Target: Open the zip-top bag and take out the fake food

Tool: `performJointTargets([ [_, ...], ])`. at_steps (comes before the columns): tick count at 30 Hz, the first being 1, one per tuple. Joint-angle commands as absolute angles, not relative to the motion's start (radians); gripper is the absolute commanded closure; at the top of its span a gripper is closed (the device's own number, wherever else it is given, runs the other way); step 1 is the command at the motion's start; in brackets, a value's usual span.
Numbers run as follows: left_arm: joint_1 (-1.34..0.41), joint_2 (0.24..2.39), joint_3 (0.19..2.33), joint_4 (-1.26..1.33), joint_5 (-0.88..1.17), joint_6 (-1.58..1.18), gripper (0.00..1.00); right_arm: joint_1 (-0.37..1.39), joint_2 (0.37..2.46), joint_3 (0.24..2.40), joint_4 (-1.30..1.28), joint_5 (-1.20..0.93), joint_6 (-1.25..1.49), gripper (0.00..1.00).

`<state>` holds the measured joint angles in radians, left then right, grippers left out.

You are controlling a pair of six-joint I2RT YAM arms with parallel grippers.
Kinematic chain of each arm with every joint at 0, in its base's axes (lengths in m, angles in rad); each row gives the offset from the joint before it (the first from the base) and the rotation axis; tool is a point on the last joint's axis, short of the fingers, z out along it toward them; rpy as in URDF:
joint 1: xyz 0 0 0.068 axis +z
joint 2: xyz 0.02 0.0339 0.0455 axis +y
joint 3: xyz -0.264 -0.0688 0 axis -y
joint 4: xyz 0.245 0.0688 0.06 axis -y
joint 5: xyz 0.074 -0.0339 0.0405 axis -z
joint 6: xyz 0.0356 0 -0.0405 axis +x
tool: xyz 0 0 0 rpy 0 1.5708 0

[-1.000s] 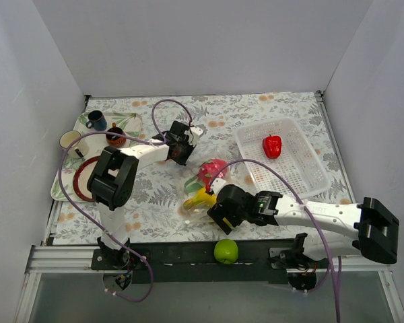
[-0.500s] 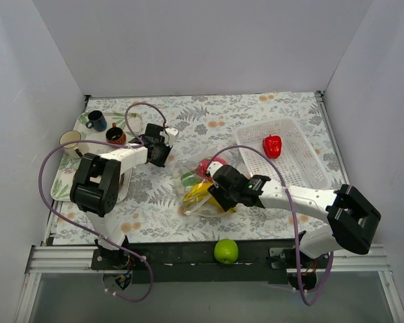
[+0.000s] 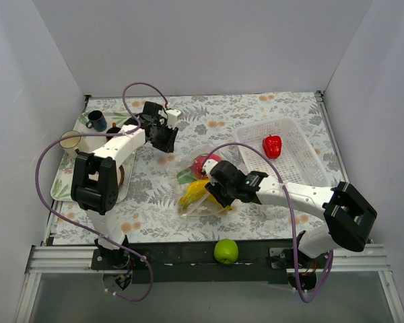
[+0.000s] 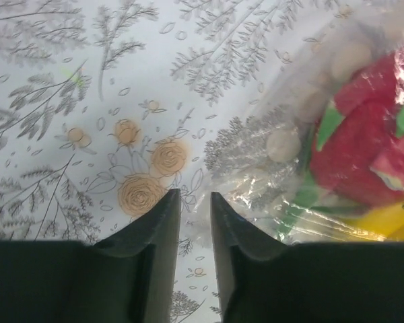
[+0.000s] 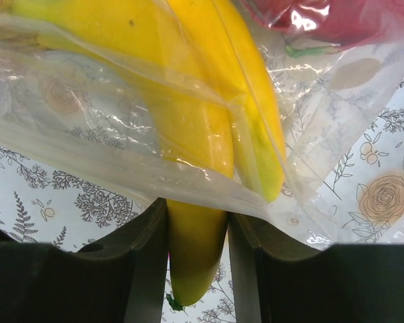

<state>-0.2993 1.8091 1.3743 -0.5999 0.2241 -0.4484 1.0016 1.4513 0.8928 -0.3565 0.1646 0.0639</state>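
Observation:
The zip-top bag lies crumpled mid-table, holding a yellow banana, a pink-red fruit and a small green piece. My left gripper is up and left of it, and its nearly closed jaws hold nothing in the left wrist view. My right gripper is shut on the banana's tip, with bag film draped over it. A green apple rests on the black rail at the near edge. A red pepper lies in the basket.
The white perforated basket stands at the right. A tray at the left holds a blue mug, a white mug, a brown mug and a red plate. Grey walls enclose the table.
My left gripper has moved left and then farther back. My right gripper has moved up and left, closing on the banana.

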Motion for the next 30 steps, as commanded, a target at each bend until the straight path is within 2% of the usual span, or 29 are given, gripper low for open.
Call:
performJointTargets([
  [1, -0.295, 1.864, 1.370, -0.707, 0.396, -0.413, 0.59, 1.003, 1.437, 0.885, -0.342, 0.124, 0.067, 0.57],
  [5, -0.296, 1.899, 1.324, -0.664, 0.426, -0.397, 0.47, 1.003, 1.433, 0.879, -0.345, 0.123, 0.069, 0.58],
  [14, -0.296, 1.974, 1.381, -0.653, 0.578, -0.402, 0.49, 1.003, 1.439, 0.871, -0.348, 0.114, 0.072, 0.61],
  [16, -0.296, 1.986, 1.396, -0.666, 0.607, -0.400, 0.66, 1.003, 1.440, 0.871, -0.347, 0.106, 0.075, 0.62],
  [19, -0.296, 2.000, 1.408, -0.676, 0.598, -0.407, 1.00, 1.003, 1.443, 0.871, -0.348, 0.106, 0.080, 0.63],
  [24, -0.285, 1.932, 1.333, -0.621, 0.477, -0.416, 1.00, 1.003, 1.442, 0.902, -0.379, 0.118, 0.071, 0.66],
  [30, -0.177, 1.919, 1.342, -0.577, 0.237, -0.459, 1.00, 1.003, 1.431, 0.965, -0.463, 0.104, 0.077, 0.69],
])
